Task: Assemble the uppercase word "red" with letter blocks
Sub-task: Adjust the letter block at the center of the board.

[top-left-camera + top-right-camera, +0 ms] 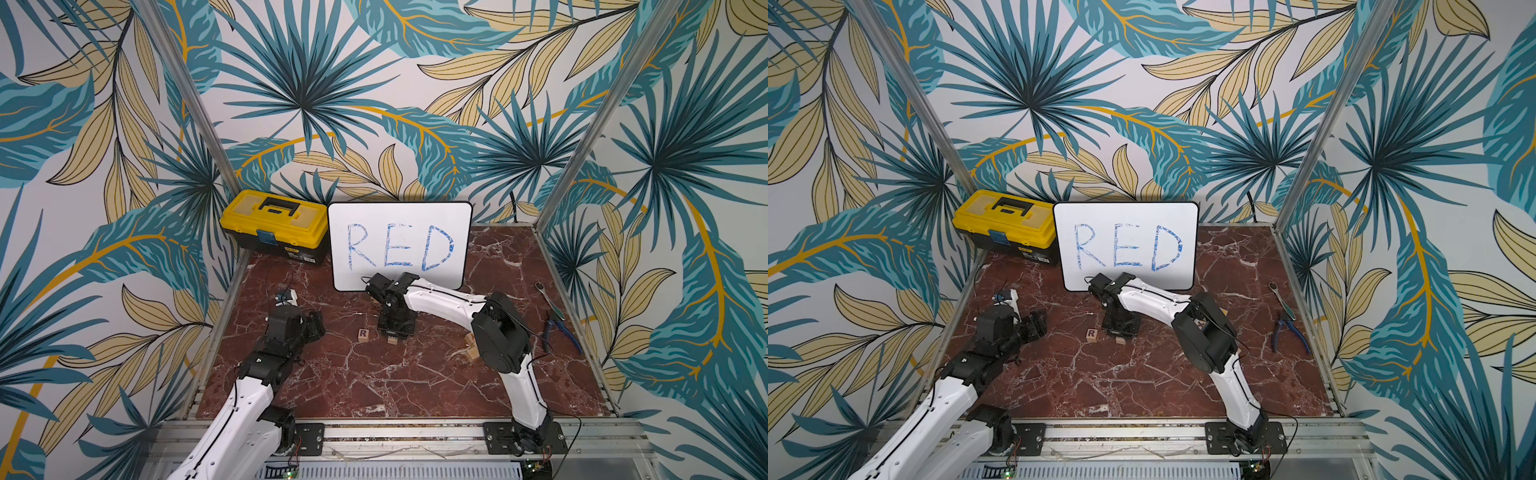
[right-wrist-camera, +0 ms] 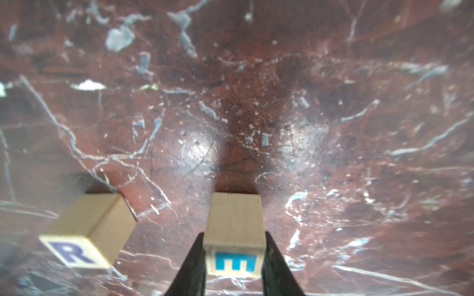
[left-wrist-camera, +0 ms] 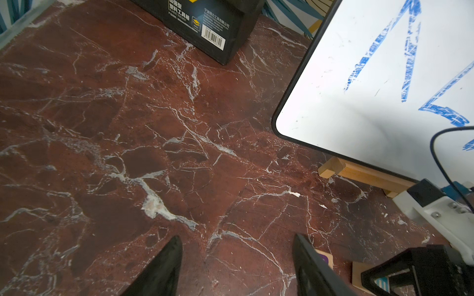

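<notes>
The R block [image 1: 363,333] [image 1: 1092,333] [image 2: 87,235] lies on the marble table's middle, dark R face up. Just right of it is the teal E block [image 1: 391,340] [image 1: 1121,340] [image 2: 234,261], resting on the table with my right gripper [image 1: 392,332] [image 1: 1120,332] [image 2: 234,233] shut on its two sides from above. My left gripper [image 1: 316,328] [image 1: 1036,326] [image 3: 237,238] hovers open left of the R block, nothing between its fingers. I cannot make out a D block.
A whiteboard [image 1: 399,245] with blue "RED" leans at the back on a wooden stand [image 3: 359,174], beside a yellow toolbox [image 1: 274,224]. Pale cubes [image 1: 471,347] sit partly hidden behind the right arm. A ratchet [image 1: 548,299] and blue pliers [image 1: 561,328] lie at the right edge.
</notes>
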Action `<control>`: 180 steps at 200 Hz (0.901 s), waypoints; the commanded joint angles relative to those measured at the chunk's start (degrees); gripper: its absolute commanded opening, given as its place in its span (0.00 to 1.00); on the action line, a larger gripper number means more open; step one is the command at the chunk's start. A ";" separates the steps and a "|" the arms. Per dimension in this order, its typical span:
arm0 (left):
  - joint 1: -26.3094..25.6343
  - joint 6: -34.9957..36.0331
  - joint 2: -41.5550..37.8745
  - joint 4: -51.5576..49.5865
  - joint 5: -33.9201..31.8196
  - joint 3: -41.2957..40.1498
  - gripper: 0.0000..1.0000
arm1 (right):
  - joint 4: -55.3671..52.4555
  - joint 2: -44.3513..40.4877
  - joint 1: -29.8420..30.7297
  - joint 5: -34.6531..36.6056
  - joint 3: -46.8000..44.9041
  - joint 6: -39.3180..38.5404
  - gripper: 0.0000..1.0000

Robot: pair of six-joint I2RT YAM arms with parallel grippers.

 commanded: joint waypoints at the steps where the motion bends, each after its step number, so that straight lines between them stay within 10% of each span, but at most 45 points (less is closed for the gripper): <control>1: 0.42 0.67 -0.42 0.16 -0.16 -0.74 0.69 | -5.02 1.18 0.22 1.24 2.47 -10.90 0.24; 180: 0.41 0.84 -0.42 -0.16 -1.14 -0.44 0.69 | -5.59 -1.15 2.59 6.23 2.58 -64.66 0.28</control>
